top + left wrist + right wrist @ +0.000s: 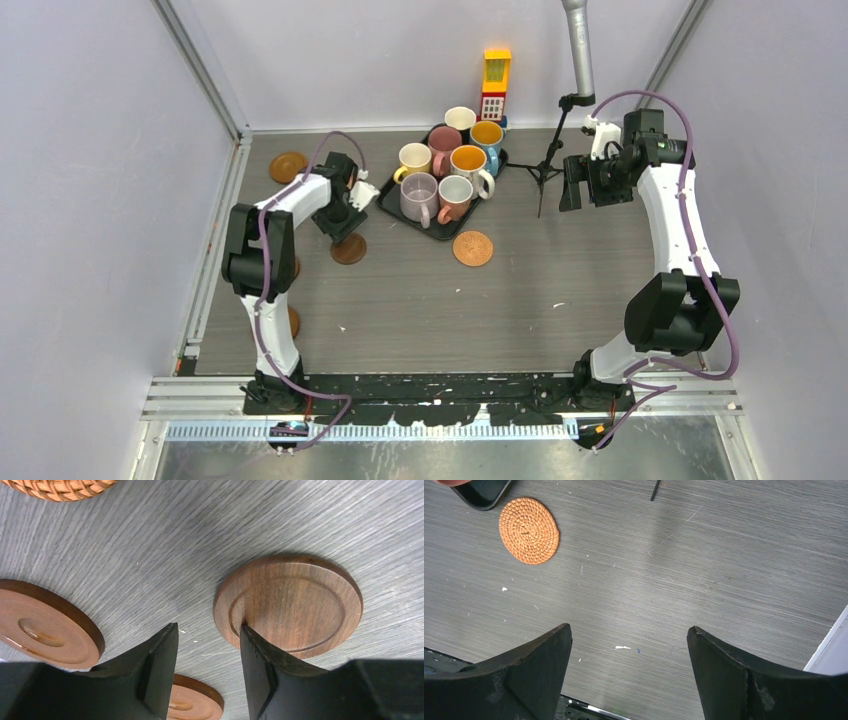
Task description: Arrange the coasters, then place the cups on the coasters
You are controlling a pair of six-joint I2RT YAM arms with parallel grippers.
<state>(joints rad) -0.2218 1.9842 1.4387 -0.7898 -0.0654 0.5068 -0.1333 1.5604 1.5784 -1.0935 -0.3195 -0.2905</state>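
Note:
Several cups (pixel 445 165) stand crowded on the black tray (pixel 443 230) at the back. A dark wood coaster (pixel 295 602) lies flat on the table, also visible as the dark coaster (pixel 348 249) in the top view. My left gripper (pixel 208 630) hangs low just beside it, partly open, with nothing held between the fingers; its right fingertip (pixel 246 632) overlaps the coaster's rim. Two lighter brown coasters (pixel 45 625) (pixel 197 705) lie nearby. A woven coaster (pixel 529 530) lies near the tray's corner. My right gripper (pixel 630 632) is wide open and empty above bare table.
Another coaster (pixel 288 166) lies at the back left, near the wall. A yellow-red toy block tower (pixel 495 85) stands behind the tray. A small tripod stand (pixel 545 172) with a pole stands right of the tray, close to my right gripper (pixel 575 185).

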